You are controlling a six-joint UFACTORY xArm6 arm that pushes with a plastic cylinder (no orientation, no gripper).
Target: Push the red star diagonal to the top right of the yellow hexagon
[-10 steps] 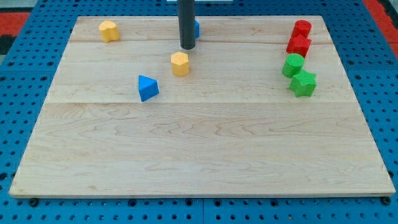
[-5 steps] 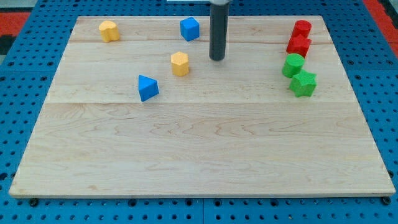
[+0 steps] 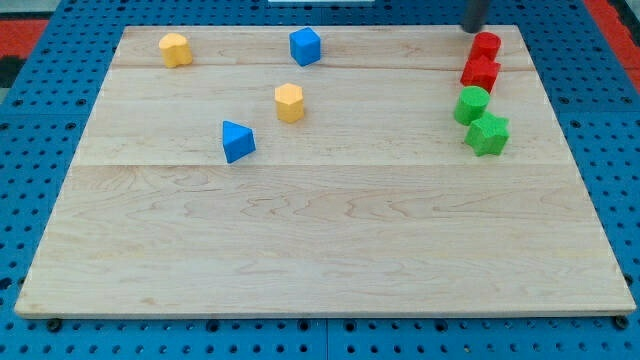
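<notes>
The red star (image 3: 480, 72) lies near the board's right edge, just below a rounder red block (image 3: 486, 45). The yellow hexagon (image 3: 289, 102) sits left of centre in the upper part of the board. Only the lower end of my rod shows at the view's top right. My tip (image 3: 474, 30) is just up and left of the rounder red block, above the red star and far to the right of the yellow hexagon.
A green round block (image 3: 471, 104) and a green star (image 3: 487, 133) sit right below the red star. A blue cube (image 3: 305, 46) is at top centre, a blue triangle (image 3: 237, 141) lies lower left of the hexagon, and another yellow block (image 3: 175, 49) is at top left.
My tip has moved from just above the yellow hexagon, rightwards across the board, to the top right by the red blocks. No block has moved.
</notes>
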